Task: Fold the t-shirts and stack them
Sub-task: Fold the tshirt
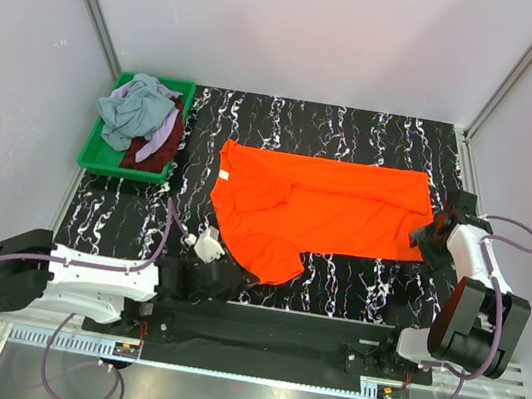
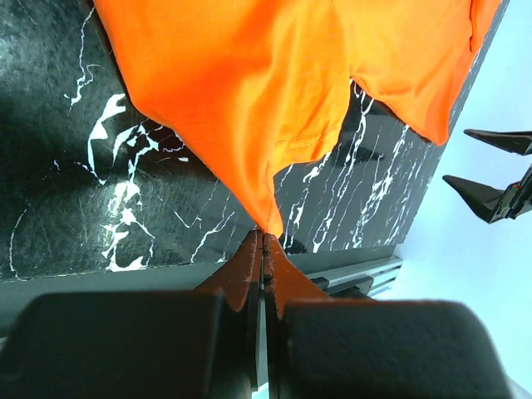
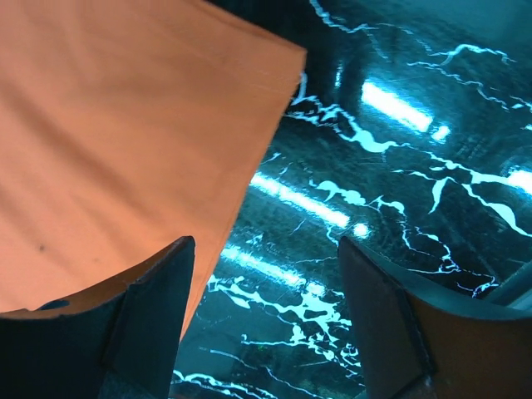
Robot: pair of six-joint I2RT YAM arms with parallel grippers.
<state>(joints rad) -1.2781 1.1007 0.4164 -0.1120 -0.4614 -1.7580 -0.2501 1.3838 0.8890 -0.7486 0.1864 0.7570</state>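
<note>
Partway through folding: orange t-shirt (image 1: 320, 208) lies partly folded on the counter (image 1: 357, 133), left fingers (image 2: 239, 273) clenched on its sleeve tip, right fingers (image 3: 158, 291) released beside its hem; other t-shirts (image 1: 142, 119) lie heaped in the green bin (image 1: 93, 157), nothing stacked.

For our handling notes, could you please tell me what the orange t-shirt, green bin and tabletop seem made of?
Orange t-shirt: soft matte cloth; it folds, drapes and has a stitched hem. Green bin: probably rigid plastic, smooth straight rim. Tabletop: hard, glossy black with white veining, reflecting light; stone or printed laminate, I cannot tell.
</note>
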